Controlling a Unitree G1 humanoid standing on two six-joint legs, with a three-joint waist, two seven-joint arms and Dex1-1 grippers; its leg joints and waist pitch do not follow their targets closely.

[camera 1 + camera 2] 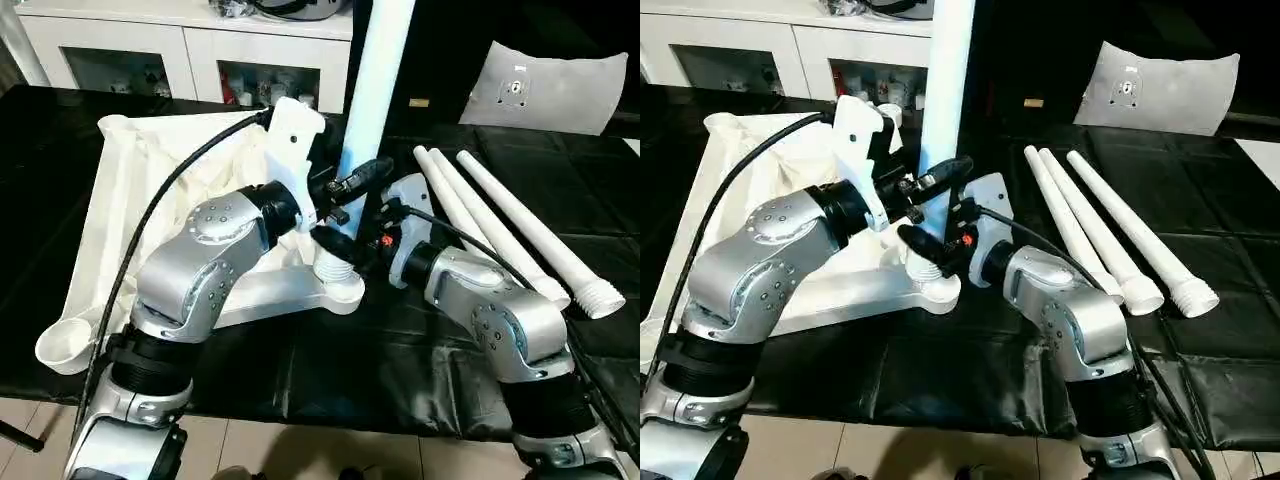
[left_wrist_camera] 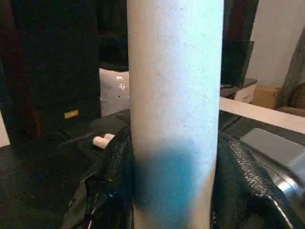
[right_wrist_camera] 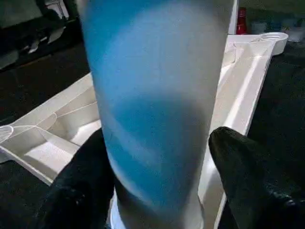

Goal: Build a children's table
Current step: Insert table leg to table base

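Head views: the table top (image 1: 130, 200) is laid ribs-up on the black mat, one leg (image 1: 375, 90) upright in its near corner socket (image 1: 335, 275), three spare legs (image 1: 520, 235) lying close together at right. Left wrist view: the left gripper (image 2: 174, 191) is clamped on the leg. Right wrist view: the right gripper (image 3: 157, 186) is seen with fingers (image 3: 252, 181) flanking the leg; actual contact cannot be told.

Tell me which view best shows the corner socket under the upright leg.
Left eye view: the corner socket sits in full under the upright leg, on the table top. Right eye view matches it. Right wrist view catches its rim; left wrist view shows leg alone.
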